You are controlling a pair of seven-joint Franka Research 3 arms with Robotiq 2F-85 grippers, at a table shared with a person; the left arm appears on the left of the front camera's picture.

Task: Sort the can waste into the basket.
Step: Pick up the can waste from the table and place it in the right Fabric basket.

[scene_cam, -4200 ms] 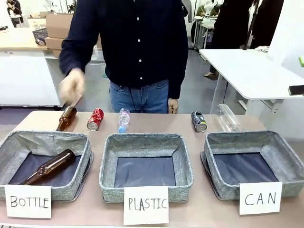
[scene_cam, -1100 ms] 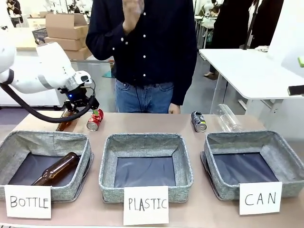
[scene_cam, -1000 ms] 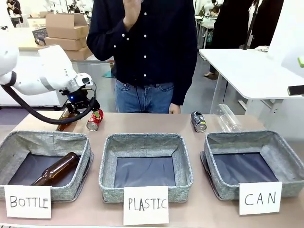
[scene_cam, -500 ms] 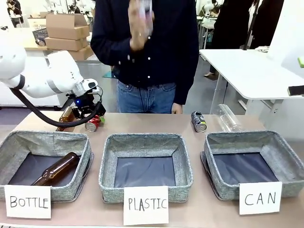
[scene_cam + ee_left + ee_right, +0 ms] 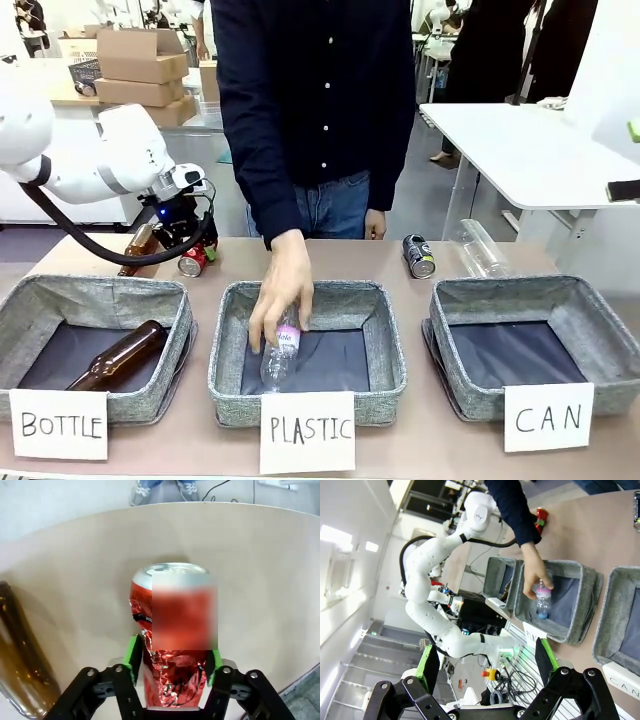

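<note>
The red can (image 5: 172, 630) lies on the surface (image 5: 260, 580), pinched in my left tool (image 5: 172, 667); the black can (image 5: 418, 255) lies behind the CAN basket (image 5: 535, 345) (bare inside). My right tool (image 5: 487, 662) is spread — a hand (image 5: 282, 290) lowers a plastic bottle (image 5: 282, 350) into the PLASTIC basket (image 5: 306, 345).

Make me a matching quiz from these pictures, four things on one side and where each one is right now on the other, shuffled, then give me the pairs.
Things:
1. red can
2. black-and-silver can
3. small plastic bottle
4. brown glass bottle

Places:
A. lying in the basket signed BOTTLE
B. between the green pads of the left gripper
C. on the table behind the basket signed CAN
D. in the person's hand, inside the basket signed PLASTIC

Pairs: 1-B, 2-C, 3-D, 4-A
</note>
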